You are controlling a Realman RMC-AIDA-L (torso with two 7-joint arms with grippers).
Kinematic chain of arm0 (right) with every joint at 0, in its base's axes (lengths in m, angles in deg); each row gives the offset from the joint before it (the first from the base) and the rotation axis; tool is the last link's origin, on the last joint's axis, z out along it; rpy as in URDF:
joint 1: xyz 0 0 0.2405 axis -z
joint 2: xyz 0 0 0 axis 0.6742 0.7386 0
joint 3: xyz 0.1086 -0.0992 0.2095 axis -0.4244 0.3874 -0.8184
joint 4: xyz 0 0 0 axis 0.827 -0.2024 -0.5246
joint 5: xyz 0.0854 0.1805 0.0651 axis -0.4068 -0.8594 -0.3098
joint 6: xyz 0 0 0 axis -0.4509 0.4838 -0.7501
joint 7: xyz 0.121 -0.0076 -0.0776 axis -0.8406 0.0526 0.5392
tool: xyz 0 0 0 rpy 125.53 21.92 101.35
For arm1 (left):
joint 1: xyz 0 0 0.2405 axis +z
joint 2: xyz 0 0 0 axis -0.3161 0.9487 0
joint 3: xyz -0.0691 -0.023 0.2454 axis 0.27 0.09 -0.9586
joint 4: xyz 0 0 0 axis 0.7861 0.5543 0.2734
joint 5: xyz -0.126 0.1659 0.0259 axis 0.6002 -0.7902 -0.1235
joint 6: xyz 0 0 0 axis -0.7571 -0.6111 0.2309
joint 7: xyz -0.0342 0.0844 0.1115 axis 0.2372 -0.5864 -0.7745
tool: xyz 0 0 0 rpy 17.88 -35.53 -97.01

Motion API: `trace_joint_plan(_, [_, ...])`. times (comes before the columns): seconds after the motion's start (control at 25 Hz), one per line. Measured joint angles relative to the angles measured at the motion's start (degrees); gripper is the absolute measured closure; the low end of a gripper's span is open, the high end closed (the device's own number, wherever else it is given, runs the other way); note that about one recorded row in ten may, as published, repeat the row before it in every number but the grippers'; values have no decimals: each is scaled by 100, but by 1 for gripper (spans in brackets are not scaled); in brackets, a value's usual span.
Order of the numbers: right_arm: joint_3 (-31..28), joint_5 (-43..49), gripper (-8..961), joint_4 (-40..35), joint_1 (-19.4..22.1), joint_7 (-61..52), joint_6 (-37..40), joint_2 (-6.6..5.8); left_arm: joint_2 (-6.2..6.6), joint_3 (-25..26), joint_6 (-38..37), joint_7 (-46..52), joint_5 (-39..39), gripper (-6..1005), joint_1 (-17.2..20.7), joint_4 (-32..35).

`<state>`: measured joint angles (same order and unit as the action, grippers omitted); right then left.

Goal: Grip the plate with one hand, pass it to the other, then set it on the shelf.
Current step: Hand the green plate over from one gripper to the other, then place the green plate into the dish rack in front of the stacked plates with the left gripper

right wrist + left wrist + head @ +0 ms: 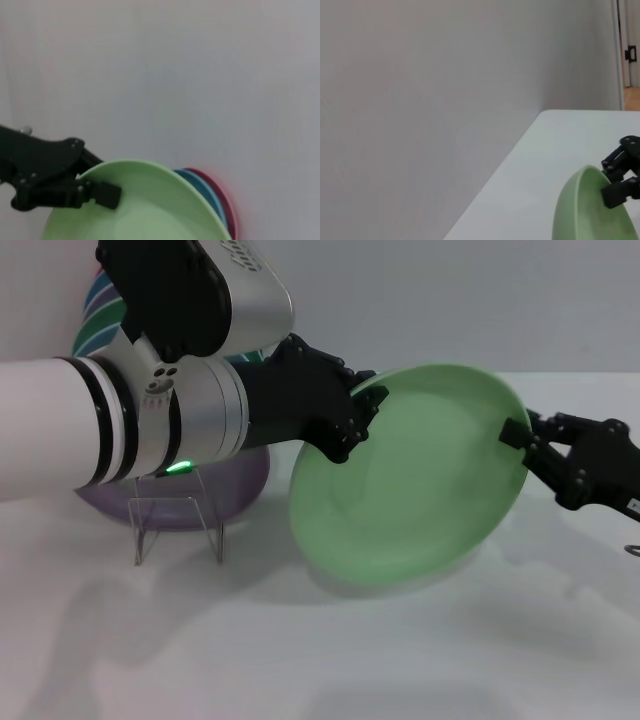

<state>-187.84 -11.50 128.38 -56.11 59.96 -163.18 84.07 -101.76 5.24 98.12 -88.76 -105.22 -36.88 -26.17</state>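
The mint-green plate hangs tilted above the white surface, pinched at opposite rims by the left claw and right claw. Behind the left claw, its arm half hides the wire rack and a lilac plate.

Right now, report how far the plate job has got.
Done: the plate is lifted off the table, tilted. In hand: the handover, with the left gripper and the right gripper each clamped on opposite rims. Left: the right gripper lets go, then the left sets the plate in the shelf, which holds no mint plate yet.
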Motion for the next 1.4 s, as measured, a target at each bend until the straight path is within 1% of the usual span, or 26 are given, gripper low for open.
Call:
trace_joint_plan(0.12, [-69,-324,843,-131,126,-14,-153,3,1,-4,-124,-41,24,903,7,16])
trace_joint_plan(0.2, [-296,-632,785,-289,240,-21,-386,6,2,-36,-266,-119,32,908,62,-9])
trace_joint_plan(0.24, [-482,-814,756,-413,298,-25,-568,11,2,-66,-367,-184,39,909,103,-40])
trace_joint_plan(0.32, [-979,-1189,664,-755,417,-33,-961,21,7,-171,-730,-403,38,910,258,-115])
trace_joint_plan(0.44, [-1895,-1777,526,-1374,586,-42,-1433,57,14,-496,-1804,-1099,32,913,635,-176])
trace_joint_plan(0.48, [-2125,-1949,498,-1523,644,-42,-1486,67,20,-776,-2528,-1577,23,913,834,-159])
trace_joint_plan(0.56, [-2352,-2239,442,-1677,761,-43,-1524,75,31,-1369,-3993,-2544,-15,915,1113,-7])
trace_joint_plan(0.6, [-2382,-2301,414,-1694,796,-43,-1514,75,35,-1564,-4469,-2825,-49,915,1169,79])
trace_joint_plan(0.64, [-2387,-2303,386,-1685,808,-40,-1484,75,40,-1899,-5155,-3218,-138,916,1224,258])
trace_joint_plan(0.68, [-2399,-2302,358,-1677,815,-35,-1445,75,43,-2189,-5825,-3453,-325,916,1221,484])
trace_joint_plan(0.72, [-2398,-2293,358,-1679,799,-27,-1392,75,51,-2607,-6910,-3692,-733,916,1177,867])
trace_joint_plan(0.76, [-2394,-2279,358,-1694,783,-16,-1336,75,60,-2793,-7507,-3729,-995,916,1126,1109])
trace_joint_plan(0.8, [-2383,-2267,358,-1709,761,-4,-1289,75,86,-3033,-8416,-3627,-1469,916,1041,1498])
trace_joint_plan(0.84, [-2373,-2244,358,-1737,733,21,-1235,75,107,-3139,-8884,-3524,-1725,916,992,1711])
trace_joint_plan(0.88, [-2371,-2215,358,-1768,700,50,-1184,73,179,-3226,-9729,-3084,-2261,916,902,2087])
trace_joint_plan(0.92, [-2367,-2187,358,-1793,670,79,-1148,72,215,-3247,-10064,-2825,-2498,915,867,2252])
trace_joint_plan(1.0, [-2366,-2134,359,-1824,625,126,-1076,59,444,-3130,-10994,-1395,-3020,915,778,2718])
trace_joint_plan(1.04, [-2367,-2116,359,-1827,614,134,-1027,54,525,-3079,-11251,-833,-3112,915,752,2859])
trace_joint_plan(1.12, [-2369,-2114,359,-1835,603,161,-965,53,879,-2790,-12077,1051,-3103,915,594,3704])
trace_joint_plan(1.16, [-2370,-2113,359,-1847,600,177,-941,50,879,-2790,-12077,1051,-3103,915,594,3704])
trace_joint_plan(1.28, [-2372,-2113,359,-1870,589,194,-930,43,1232,-2638,-13071,2424,-3105,916,309,4852])
trace_joint_plan(1.36, [-2373,-2113,359,-1874,588,195,-926,42,1388,-2605,-13767,3129,-3107,917,25,5746])
trace_joint_plan(1.4, [-2374,-2108,359,-1875,586,195,-923,42,1457,-2584,-14241,3562,-3106,917,-196,6380])
